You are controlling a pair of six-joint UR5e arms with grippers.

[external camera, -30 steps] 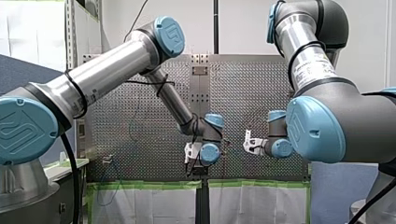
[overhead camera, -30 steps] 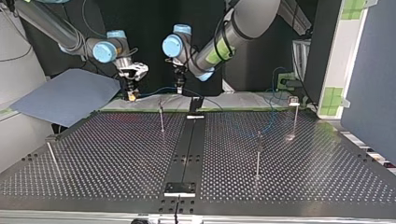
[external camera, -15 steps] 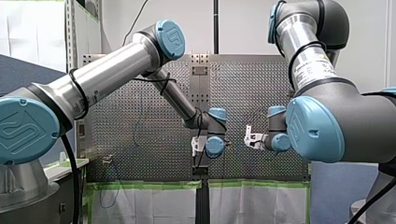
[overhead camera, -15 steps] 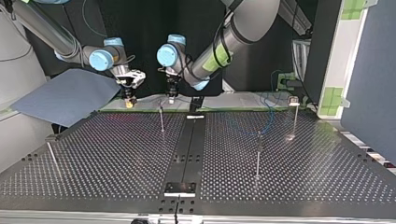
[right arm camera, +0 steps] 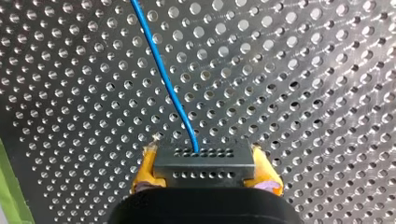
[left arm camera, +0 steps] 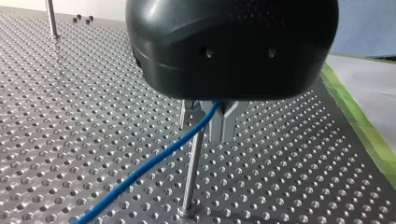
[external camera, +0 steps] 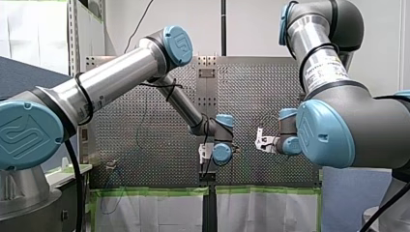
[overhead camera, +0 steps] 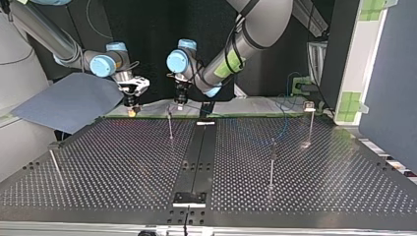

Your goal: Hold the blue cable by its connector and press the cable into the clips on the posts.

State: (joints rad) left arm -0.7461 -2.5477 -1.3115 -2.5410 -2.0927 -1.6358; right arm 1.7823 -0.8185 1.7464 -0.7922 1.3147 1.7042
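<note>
Progress was early. The connector hold was made; pressing into the clips was, by judgement, yet to be done.

1. Right tool (right arm camera: 204, 170): closed on the connector (right arm camera: 204, 161), with a yellow pad (right arm camera: 145, 170) against each of its sides. The cable (right arm camera: 163, 79) left the connector face and ran ahead of the tool, above the worktop (right arm camera: 303, 93).

2. Left tool (left arm camera: 223, 122): metal fingers (left arm camera: 218, 126) closed around the cable, further along its length. From the fingers the cable sloped down across the worktop, crossing just in front of a post (left arm camera: 192, 172). It did not appear seated on that post.

3. Position: in the top view both tools hung side by side over the far edge of the worktop. The left tool was just behind the nearest of the posts (overhead camera: 169, 124).

4. Remaining posts: three stood well apart from the tools, at the top view's left (overhead camera: 54, 164), right of centre (overhead camera: 272, 164) and far right (overhead camera: 310, 123). The last carried a pale clip (overhead camera: 309, 106). The thin cable was too faint there to tell whether any clip held it.

5. Work left: judged to be the pressing of the cable into each clip in turn.

Containers: none was in view.
</note>
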